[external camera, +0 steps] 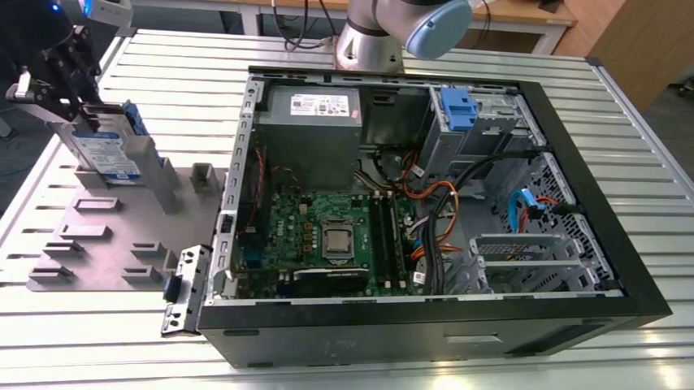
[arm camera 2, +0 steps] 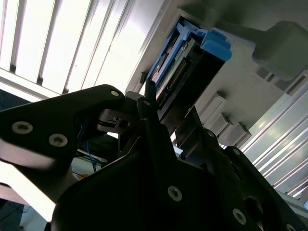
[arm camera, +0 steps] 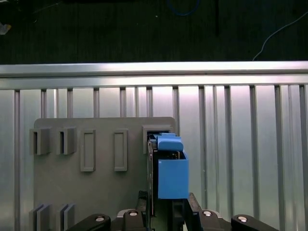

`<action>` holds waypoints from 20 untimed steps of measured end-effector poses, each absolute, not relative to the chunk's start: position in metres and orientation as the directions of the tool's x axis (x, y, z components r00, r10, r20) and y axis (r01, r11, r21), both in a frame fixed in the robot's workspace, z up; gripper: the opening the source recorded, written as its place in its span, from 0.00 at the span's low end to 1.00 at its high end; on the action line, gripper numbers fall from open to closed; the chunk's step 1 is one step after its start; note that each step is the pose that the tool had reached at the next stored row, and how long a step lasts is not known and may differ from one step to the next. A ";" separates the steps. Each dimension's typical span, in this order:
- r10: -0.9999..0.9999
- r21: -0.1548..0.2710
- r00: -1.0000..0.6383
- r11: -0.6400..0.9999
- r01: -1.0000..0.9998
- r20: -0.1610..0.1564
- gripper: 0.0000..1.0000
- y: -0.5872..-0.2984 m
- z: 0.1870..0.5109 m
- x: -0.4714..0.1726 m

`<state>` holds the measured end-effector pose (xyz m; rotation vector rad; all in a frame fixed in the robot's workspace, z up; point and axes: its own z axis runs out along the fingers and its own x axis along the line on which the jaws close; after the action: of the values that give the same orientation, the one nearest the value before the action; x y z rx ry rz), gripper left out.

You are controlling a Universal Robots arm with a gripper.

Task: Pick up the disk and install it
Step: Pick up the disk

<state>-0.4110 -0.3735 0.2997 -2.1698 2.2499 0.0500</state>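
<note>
The disk [external camera: 100, 150] stands on edge in a slot of the grey fixture plate [external camera: 109, 236], at about ten o'clock from the open computer case [external camera: 639, 268] in the exterior view. The gripper [external camera: 84, 106] sits over its top edge, jaws seemingly clamped on both faces, so the pick-up is in hand. Freeing it calls for a straight pull along the slot. It is silver-grey, with a white-and-blue label [external camera: 117, 166] and a blue carrier rail [arm camera: 172, 179].
</note>
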 end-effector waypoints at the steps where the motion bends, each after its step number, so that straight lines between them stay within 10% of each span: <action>1: -0.999 0.012 -0.036 0.036 -0.999 -0.034 0.42 -0.373 0.300 -0.411; 20: -0.999 0.012 -0.036 0.036 -0.999 -0.034 0.35 -0.374 0.301 -0.411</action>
<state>-0.4110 -0.3735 0.3011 -2.1694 2.2493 0.0506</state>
